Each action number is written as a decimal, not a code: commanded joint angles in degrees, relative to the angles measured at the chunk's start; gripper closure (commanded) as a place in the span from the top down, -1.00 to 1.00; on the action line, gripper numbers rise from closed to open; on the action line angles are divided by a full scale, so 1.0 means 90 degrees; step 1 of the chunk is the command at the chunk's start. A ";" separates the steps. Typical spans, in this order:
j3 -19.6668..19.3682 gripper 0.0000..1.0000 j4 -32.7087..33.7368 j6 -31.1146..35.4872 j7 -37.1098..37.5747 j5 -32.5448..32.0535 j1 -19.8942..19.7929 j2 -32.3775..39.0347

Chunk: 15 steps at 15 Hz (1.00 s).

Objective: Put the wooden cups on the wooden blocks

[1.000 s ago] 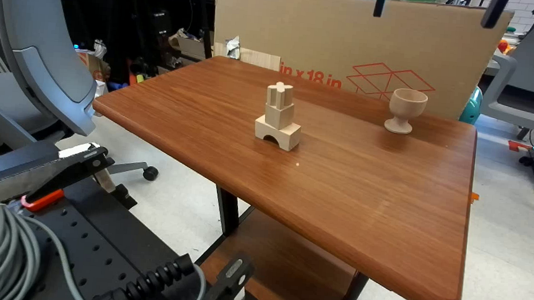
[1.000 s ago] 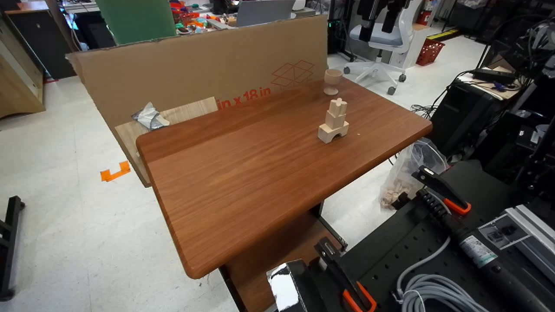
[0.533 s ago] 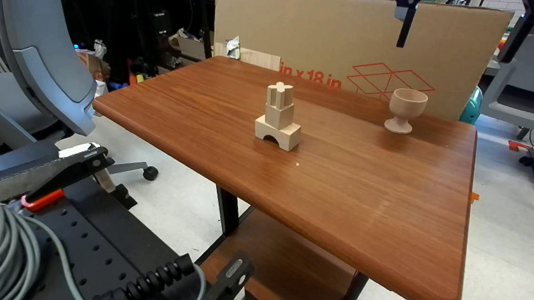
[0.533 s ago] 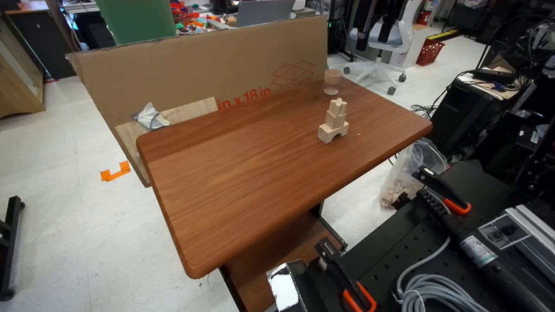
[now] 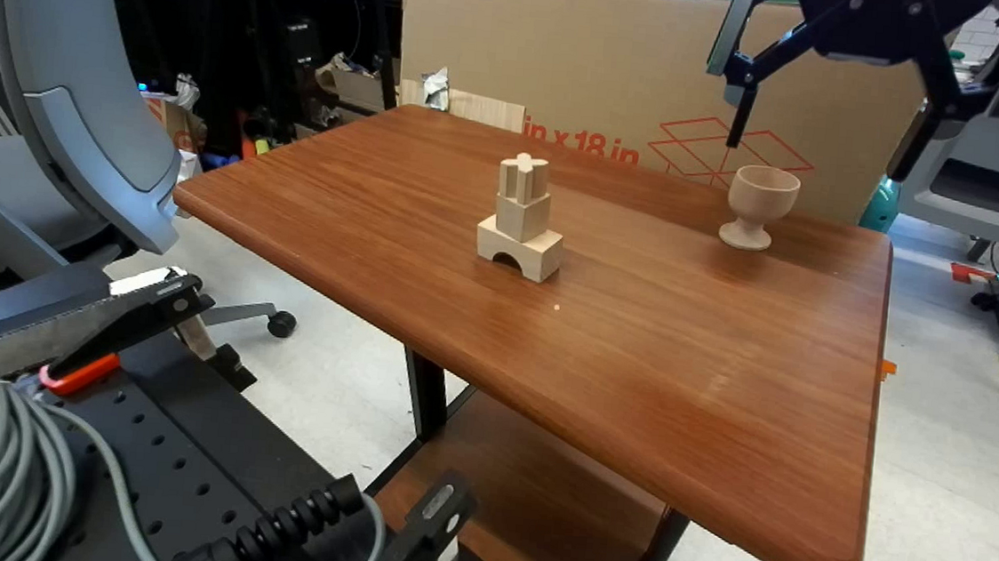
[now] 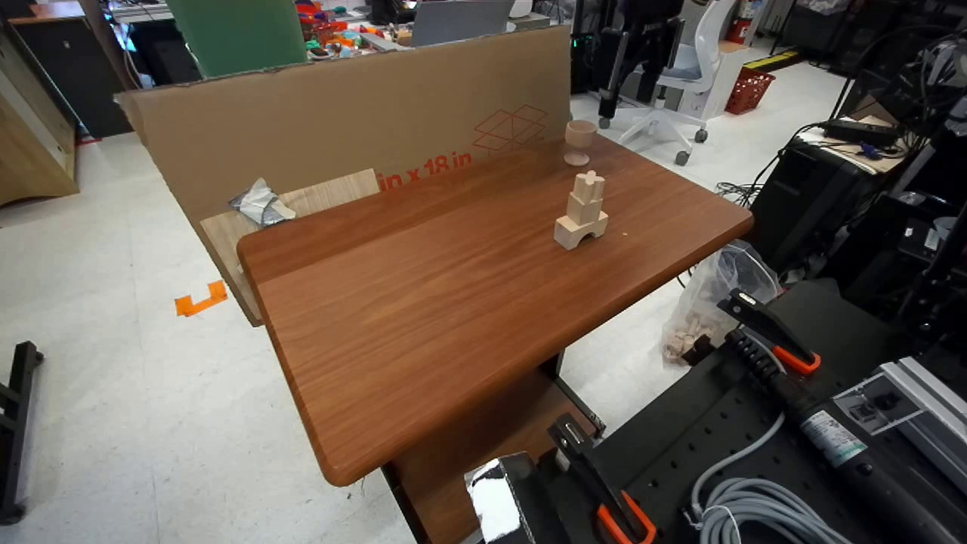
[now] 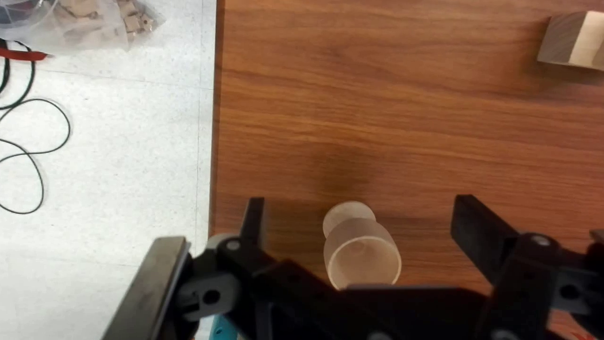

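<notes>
Gripper (image 5: 816, 160) has come lower since the earlier frames — more of its body shows in an exterior view, above the table (image 5: 637, 345). Cup (image 5: 763, 194) and blocks (image 5: 522, 220) sit where they sat before.

Gripper state: fingers (image 7: 253, 219) spread wide apart, tips down. In an exterior view the tips show higher than the cup's rim and apart from it; exact clearance cannot be told.

Cup relative to gripper: in the wrist view it shows in the span between the two fingers, about midway, bowl and foot both seen from above; gripper body hides a little of the rim. Cup stands upright on the table, near a corner, close to the cardboard (image 5: 571, 54).

Blocks: stack of three — arched base, cube on it, grooved piece on top. Well apart from cup and gripper; in the wrist view only part shows, cut off at the upper right edge
</notes>
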 commanded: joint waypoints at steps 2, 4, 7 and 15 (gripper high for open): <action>0.0203 1.00 0.0658 0.0013 0.0163 -0.0072 -0.0119 0.0584; 0.0247 1.00 0.0847 -0.0022 0.0195 -0.0067 -0.0121 0.0763; 0.0295 1.00 0.1109 -0.0074 0.0272 -0.0081 -0.0103 0.1019; 0.0343 0.12 0.1659 -0.0199 0.0407 -0.0154 -0.0074 0.1555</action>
